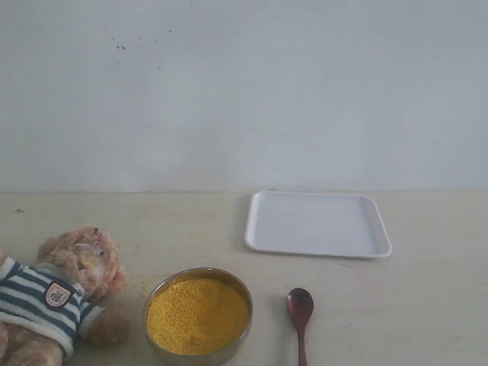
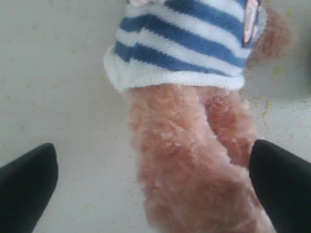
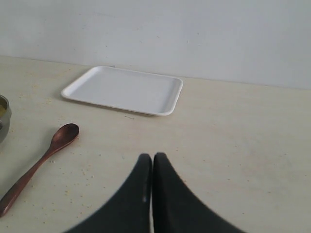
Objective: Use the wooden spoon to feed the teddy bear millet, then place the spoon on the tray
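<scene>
In the exterior view the bear [image 1: 53, 297] is cut off at the left and near edges, legs out of frame; its badge [image 1: 57, 294] is too small to read; the foot of the bowl [image 1: 156, 293] reaches the near edge, and the spoon [image 1: 300, 309] loses most of its handle to it; the left wrist view shows the bear [image 2: 184, 160] blurred, head out of frame, and only the jaw tips of the left gripper [image 2: 153, 145]; the right wrist view shows a mere sliver of the bowl [image 3: 4, 119]; the right gripper [image 3: 152, 158] has its jaw bases out of frame.
</scene>
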`<state>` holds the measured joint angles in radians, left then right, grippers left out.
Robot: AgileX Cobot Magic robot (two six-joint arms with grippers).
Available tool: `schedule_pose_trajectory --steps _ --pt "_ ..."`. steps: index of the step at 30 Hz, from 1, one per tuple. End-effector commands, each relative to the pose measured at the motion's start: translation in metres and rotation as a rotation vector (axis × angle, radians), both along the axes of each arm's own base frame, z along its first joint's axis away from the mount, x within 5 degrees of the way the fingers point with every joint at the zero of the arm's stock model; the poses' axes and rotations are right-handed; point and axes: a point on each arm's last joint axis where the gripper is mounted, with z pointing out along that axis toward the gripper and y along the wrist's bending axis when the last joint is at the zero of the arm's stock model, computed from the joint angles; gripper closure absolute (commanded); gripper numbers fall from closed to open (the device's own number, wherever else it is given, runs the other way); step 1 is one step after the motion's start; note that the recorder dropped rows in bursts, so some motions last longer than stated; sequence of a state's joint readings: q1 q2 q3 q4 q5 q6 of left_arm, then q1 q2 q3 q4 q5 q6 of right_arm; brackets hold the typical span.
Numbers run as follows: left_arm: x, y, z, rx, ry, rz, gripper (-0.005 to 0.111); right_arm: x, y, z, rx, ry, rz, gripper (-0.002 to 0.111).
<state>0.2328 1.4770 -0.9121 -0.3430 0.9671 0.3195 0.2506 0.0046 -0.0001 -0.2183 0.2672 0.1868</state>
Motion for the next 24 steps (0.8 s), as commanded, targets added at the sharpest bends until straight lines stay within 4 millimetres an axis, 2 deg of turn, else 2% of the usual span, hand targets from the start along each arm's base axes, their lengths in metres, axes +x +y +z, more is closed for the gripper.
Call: schedule_pose_trajectory --steps 1,7,11,18,20,21,23,24 --pt "0.003 -0.005 -0.010 -0.061 -0.055 -0.006 -0.001 0.000 0.000 0.001 0.002 -0.012 0.002 0.109" --pt "0.018 -0.003 -0.039 -0.065 -0.176 0.056 -0.001 0.000 0.000 0.001 0.002 -0.012 0.002 0.109" --pt "0.033 -0.010 -0.065 -0.172 -0.207 0.016 -0.001 0.000 0.000 0.001 0.002 -0.012 0.002 0.109" --pt "0.049 -0.003 -0.106 -0.146 -0.184 0.038 -0.001 0.000 0.000 0.001 0.002 -0.012 0.002 0.109" --pt "0.055 -0.003 -0.113 -0.171 -0.162 0.028 0.005 0.000 0.000 0.001 0.002 -0.012 0.002 0.109" --pt "0.057 -0.005 -0.114 -0.191 -0.151 0.017 0.010 0.000 0.000 0.001 0.002 -0.012 0.002 0.109" --pt "0.060 -0.007 -0.121 -0.222 -0.120 -0.007 0.034 0.000 0.000 0.001 0.002 -0.012 0.002 0.109" --pt "0.057 -0.008 -0.127 -0.225 -0.083 -0.057 0.085 0.000 0.000 0.001 0.002 -0.012 0.002 0.109"
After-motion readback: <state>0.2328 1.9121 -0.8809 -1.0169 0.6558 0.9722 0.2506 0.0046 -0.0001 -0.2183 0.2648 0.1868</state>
